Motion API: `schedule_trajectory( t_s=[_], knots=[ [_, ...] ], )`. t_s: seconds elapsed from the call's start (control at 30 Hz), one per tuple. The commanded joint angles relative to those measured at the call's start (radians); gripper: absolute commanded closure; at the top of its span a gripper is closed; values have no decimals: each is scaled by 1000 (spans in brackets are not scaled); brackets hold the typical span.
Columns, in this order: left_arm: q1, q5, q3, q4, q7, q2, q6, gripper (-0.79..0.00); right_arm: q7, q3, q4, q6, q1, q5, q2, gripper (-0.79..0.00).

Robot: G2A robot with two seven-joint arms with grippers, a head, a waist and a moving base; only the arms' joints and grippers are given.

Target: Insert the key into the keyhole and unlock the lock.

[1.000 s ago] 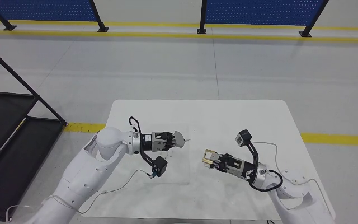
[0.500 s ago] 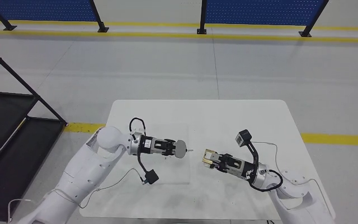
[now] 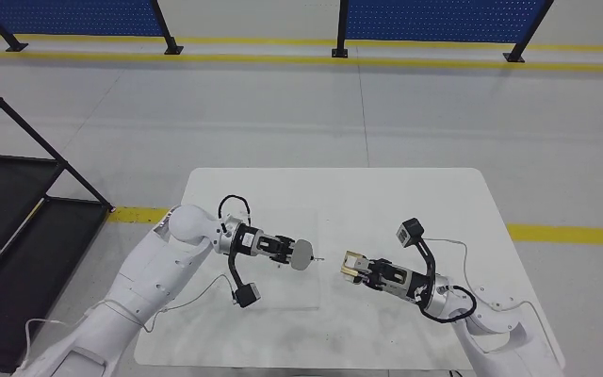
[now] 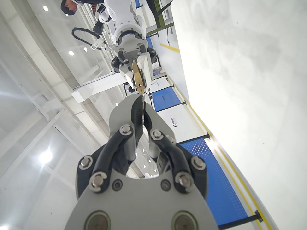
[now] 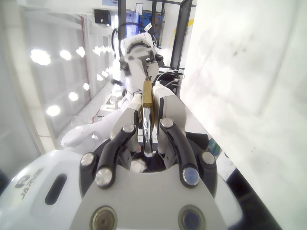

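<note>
Straight ahead of the left jaws, across only a small gap, is the lock [image 4: 138, 80], and the coming move turns on this gap. The left jaws are pressed together on the head of the key [image 4: 144, 105]. Its blade sticks out forward past their tips, and its long axis runs along the jaws toward the lock. The right jaws pinch the brass body of the lock by its 2 flat sides. The shackle [image 5: 146, 130] lies back between them toward the wrist, and the end face with the keyhole [image 4: 139, 88] looks out at the key. So the 2 arms face each other tip to tip, with key and lock near but apart.

In the left wrist view the blade seems almost in line with the keyhole, but I cannot tell how exactly. I judge that the left arm [image 3: 188, 245] should push forward along the axis of the blade while the right arm [image 3: 443, 302] holds firm, and then twist.

Both things are held above the white tabletop [image 3: 405, 198] and do not rest on it. Around it is a grey floor [image 3: 283, 113] with yellow lines [image 3: 283, 57], blue barriers [image 3: 433, 19] beyond, and a black rack [image 3: 38, 217] on the side of the left arm.
</note>
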Motion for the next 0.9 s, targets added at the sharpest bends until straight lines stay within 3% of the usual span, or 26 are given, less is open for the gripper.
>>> schedule_trajectory(
  t_s=[0.0, 0.07, 0.17, 0.33, 0.87],
  knots=[
    [8, -17, 0, -2, -23, -1, -4, 0, -8, -4, 6, 2, 0, 3, -1, 0],
    [18, -54, -5, -2, -27, -1, -6, 0, 0, -10, 0, -9, 12, -59, 2, 0],
    [25, -117, -16, 0, 19, 2, 13, 0, 79, -30, 12, -45, 41, -3, 1, 0],
    [36, -143, -27, 7, 45, 6, 23, 0, 105, -61, 41, -77, 72, 51, -4, 0],
    [58, -154, -17, -17, 32, 9, 22, 0, 52, -129, 56, -132, 116, 0, -12, 0]
  ],
)
